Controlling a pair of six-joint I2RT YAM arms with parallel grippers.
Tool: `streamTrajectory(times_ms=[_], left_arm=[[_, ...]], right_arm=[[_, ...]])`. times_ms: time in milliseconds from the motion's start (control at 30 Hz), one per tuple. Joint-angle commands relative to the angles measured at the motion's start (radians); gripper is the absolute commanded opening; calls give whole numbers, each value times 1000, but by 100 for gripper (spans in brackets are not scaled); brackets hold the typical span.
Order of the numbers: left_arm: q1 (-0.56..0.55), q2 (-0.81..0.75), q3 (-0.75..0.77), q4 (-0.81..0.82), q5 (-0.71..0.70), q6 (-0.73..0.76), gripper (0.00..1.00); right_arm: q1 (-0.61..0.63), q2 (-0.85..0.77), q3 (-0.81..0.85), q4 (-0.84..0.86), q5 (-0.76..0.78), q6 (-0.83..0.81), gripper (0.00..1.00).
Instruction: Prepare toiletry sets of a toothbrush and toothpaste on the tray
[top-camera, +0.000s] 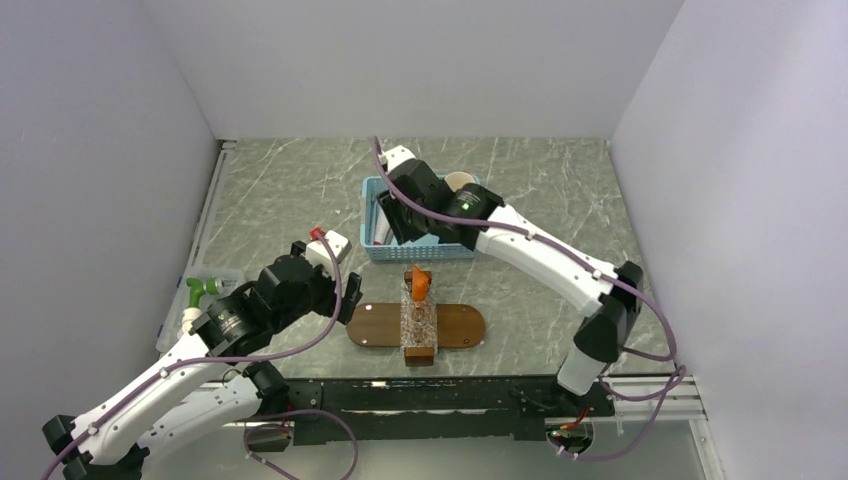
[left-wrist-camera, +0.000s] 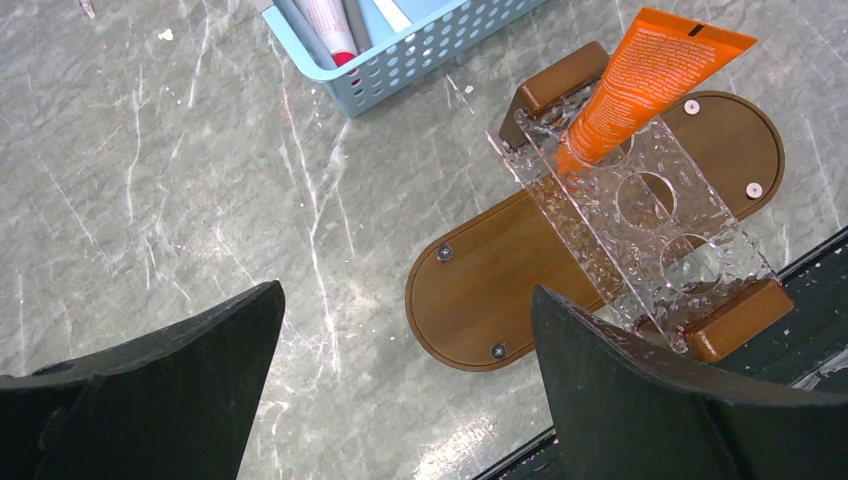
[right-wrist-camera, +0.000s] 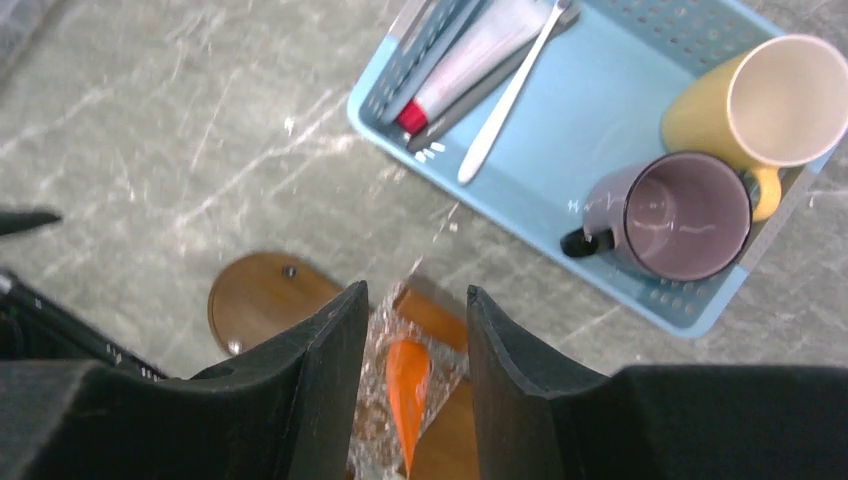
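One item is in place: the orange toothpaste (left-wrist-camera: 640, 85) stands tilted in an end hole of the clear holder (left-wrist-camera: 650, 230) on the tray (left-wrist-camera: 470, 290). No toothbrush is there yet; a white toothbrush (right-wrist-camera: 510, 90) lies in the blue basket (right-wrist-camera: 600, 110). The left gripper (left-wrist-camera: 405, 295) gapes wide and empty beside the tray. The right gripper (right-wrist-camera: 415, 292) hangs above, moderately parted, holding nothing.
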Motion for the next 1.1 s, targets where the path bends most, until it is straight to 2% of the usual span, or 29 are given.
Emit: streamTrajectory(times_ms=[0,300,1067], left_arm=[[-4,-14,6,41,-24,-1,99],[-4,-16,10,35,-44,4,99],[-4,-5,17,26,-50,11,99]], right_arm=[[-52,118,135,-28,5,40,43],[-127,358,350,-82,-35,22,44],[-231,631,410,-25,-143,51,41]])
